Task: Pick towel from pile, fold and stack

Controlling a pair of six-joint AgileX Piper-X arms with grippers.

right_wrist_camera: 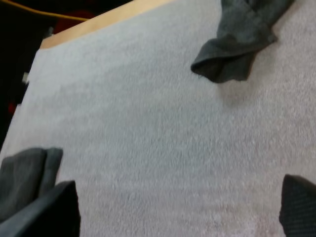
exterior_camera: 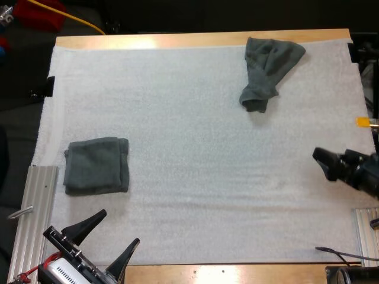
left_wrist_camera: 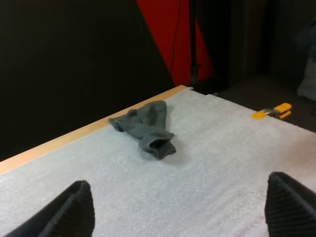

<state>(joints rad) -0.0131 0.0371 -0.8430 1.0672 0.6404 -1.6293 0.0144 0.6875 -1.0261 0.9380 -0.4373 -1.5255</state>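
High view: I look down on a wooden desk [exterior_camera: 177,40] covered by a white mat [exterior_camera: 195,177]. The crumpled towel [exterior_camera: 269,71], dark grey-green, lies at about 1 o'clock on the mat, close to the far edge. It is bunched into a loose heap with one rolled end pointing toward me. I judge this is the piece waiting to be picked, as it is the only unfolded cloth.

The folded towel [exterior_camera: 96,165] sits flat at about 8 o'clock, well apart from the crumpled one. It is a neat square near the mat's left edge, which I take as the start of the stack, parked out of the working middle.

My left gripper [exterior_camera: 120,226] hovers at 7 o'clock, just nearer to me than the folded towel, released, its fingers spread wide and holding nothing. My right gripper [right_wrist_camera: 177,182] is moving at about 3 o'clock by the mat's right edge, also released and empty, aimed across the mat with the crumpled towel ahead of it at roughly 1 o'clock.

Nothing lies between either gripper and the crumpled towel, just bare mat. A metal rail [exterior_camera: 38,201] runs along the desk at 8 o'clock, beside the folded towel, outside any reach I expect to need. The right arm looks the nearer one for the pick.
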